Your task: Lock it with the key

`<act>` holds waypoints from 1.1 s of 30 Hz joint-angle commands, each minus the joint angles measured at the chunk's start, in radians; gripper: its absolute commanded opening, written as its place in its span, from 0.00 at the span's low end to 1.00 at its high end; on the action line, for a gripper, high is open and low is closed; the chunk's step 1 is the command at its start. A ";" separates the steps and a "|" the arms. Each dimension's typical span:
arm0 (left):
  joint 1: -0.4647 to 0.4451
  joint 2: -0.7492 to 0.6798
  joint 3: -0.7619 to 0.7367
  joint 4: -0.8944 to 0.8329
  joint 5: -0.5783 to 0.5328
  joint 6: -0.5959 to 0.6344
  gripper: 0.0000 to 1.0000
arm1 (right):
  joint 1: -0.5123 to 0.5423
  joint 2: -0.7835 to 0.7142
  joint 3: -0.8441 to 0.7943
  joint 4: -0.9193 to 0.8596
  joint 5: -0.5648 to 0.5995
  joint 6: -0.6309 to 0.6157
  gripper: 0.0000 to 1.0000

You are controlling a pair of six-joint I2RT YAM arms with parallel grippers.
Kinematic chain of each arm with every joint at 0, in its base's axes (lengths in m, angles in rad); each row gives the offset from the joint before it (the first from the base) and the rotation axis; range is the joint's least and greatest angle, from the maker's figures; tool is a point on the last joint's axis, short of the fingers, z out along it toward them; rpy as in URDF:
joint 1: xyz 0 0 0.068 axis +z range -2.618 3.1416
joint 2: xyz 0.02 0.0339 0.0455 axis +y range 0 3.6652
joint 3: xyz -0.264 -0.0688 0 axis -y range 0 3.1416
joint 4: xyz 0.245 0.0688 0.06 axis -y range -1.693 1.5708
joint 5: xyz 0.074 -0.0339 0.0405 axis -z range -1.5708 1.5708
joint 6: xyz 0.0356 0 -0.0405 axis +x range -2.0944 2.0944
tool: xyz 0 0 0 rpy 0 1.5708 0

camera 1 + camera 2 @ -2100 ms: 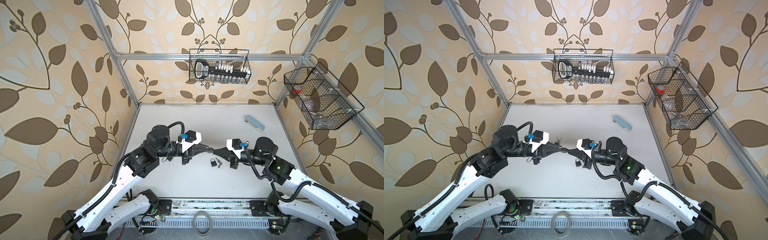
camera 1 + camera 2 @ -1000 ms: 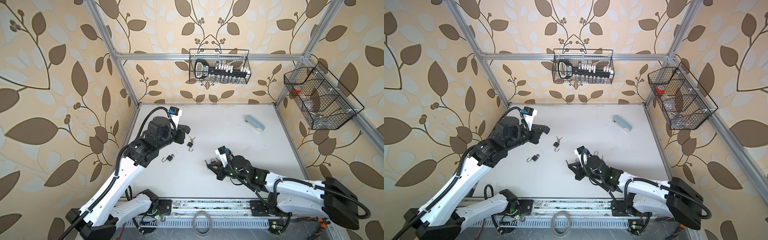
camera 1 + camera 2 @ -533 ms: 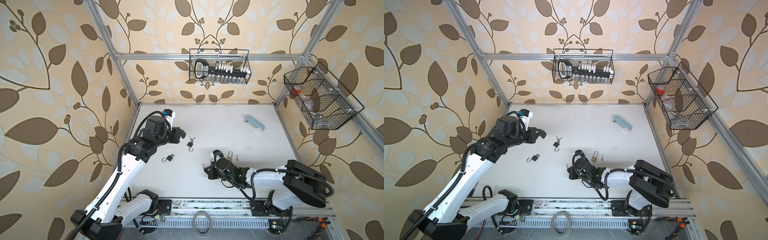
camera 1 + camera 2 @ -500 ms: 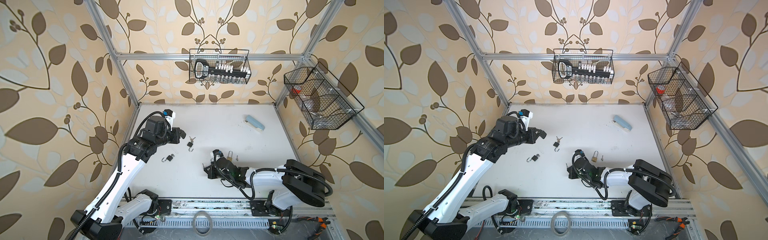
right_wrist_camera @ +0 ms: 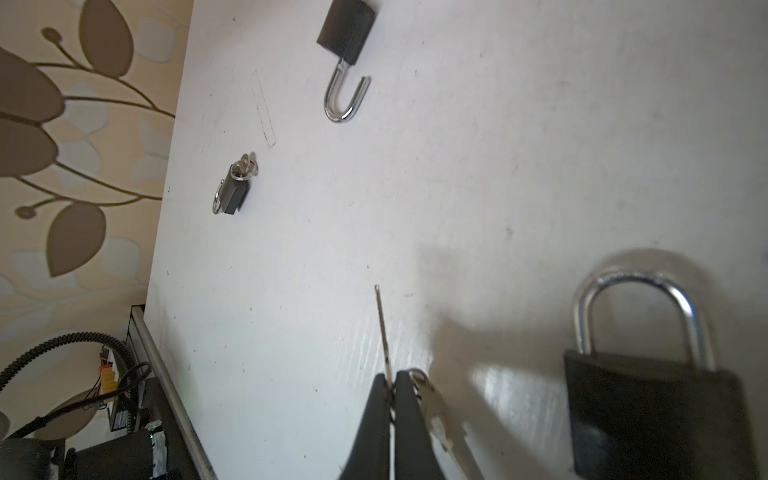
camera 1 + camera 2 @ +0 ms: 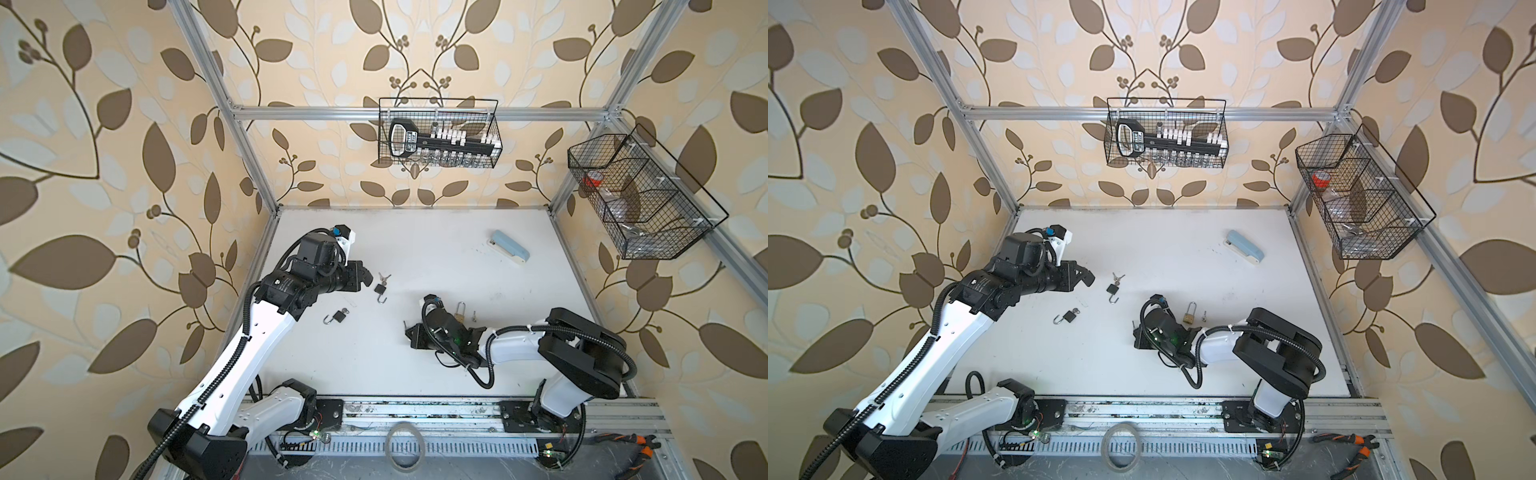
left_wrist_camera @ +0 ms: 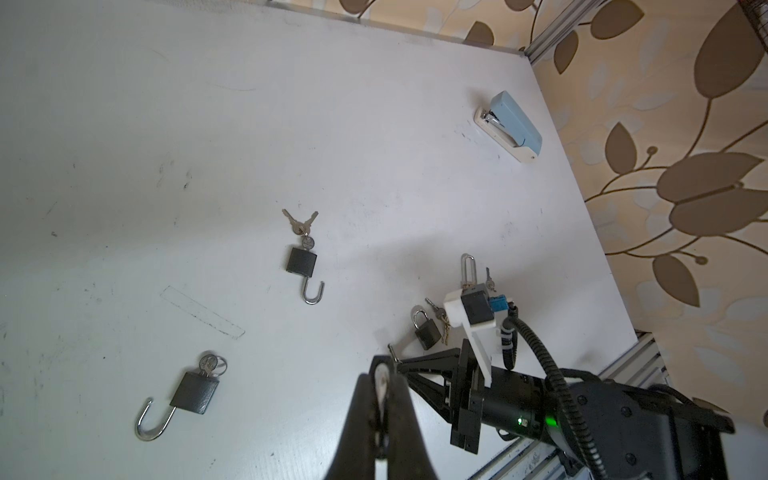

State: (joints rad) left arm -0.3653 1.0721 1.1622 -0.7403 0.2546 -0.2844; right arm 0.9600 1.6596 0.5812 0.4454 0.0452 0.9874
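Claws pinched shut: the right claw grips the key by its bow, blade free, seemingly for a keyhole. A closed padlock lies just beside, to the right, while the left claw hovers toward the left edge.

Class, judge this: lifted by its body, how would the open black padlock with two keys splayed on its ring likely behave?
The padlock looks solid metal, so probably heavy for its size. Its keys sit loose on a ring, so they would likely dangle and swing. The open shackle might swivel or snag if pushed.
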 commanded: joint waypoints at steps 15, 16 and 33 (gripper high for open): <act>0.008 0.082 0.055 -0.116 0.225 0.061 0.00 | -0.016 -0.289 -0.020 0.018 0.105 -0.334 0.42; 0.008 0.087 0.056 -0.119 0.266 0.074 0.00 | -0.013 -0.341 -0.038 0.046 0.097 -0.427 0.44; 0.000 0.111 0.050 -0.010 0.399 0.028 0.00 | 0.053 -0.377 0.117 0.044 0.087 -0.845 0.77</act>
State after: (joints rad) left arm -0.3656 1.2118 1.1881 -0.7841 0.6205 -0.2451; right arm 1.0027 1.2564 0.6556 0.4671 0.1169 0.1200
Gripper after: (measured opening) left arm 0.055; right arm 0.771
